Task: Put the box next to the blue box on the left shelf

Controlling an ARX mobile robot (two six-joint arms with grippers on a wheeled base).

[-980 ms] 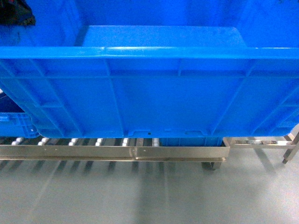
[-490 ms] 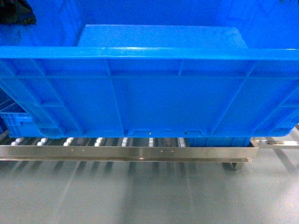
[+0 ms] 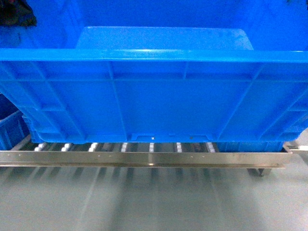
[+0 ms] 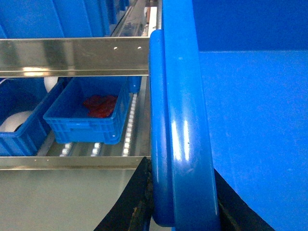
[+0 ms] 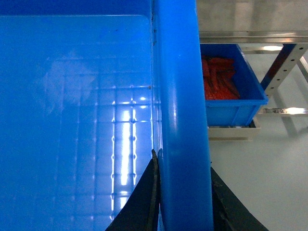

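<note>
A: Start at the grippers. What are they doing?

B: The left gripper (image 4: 180,211) is clamped on the rim of the box (image 3: 154,101), one dark finger (image 4: 130,207) outside the rim and one inside. The right gripper (image 5: 180,202) grips the opposite rim the same way, a finger (image 5: 142,202) on each side of the thick edge.

A: And the box itself?

B: Held up between the two arms, filling most of the head view, open side up. Its long axis runs left to right across that view, and the ribbed long side faces the camera. Its bottom edge sits just above the front rail of the left shelf (image 3: 144,159).

A: What is around it?

B: Small white rollers (image 3: 124,147) show in a row between the rail and the box's underside. In the left wrist view, two smaller blue bins sit on a lower level: one bin (image 4: 89,115) holds something red (image 4: 100,105), the other bin (image 4: 21,120) something white. In the right wrist view, a third blue bin (image 5: 233,91) with red contents sits beside a metal frame (image 5: 281,67).

A: Anything in the way?

B: At the left edge of the head view, a blue box (image 3: 12,127) stands on the shelf just beside the carried one.
</note>
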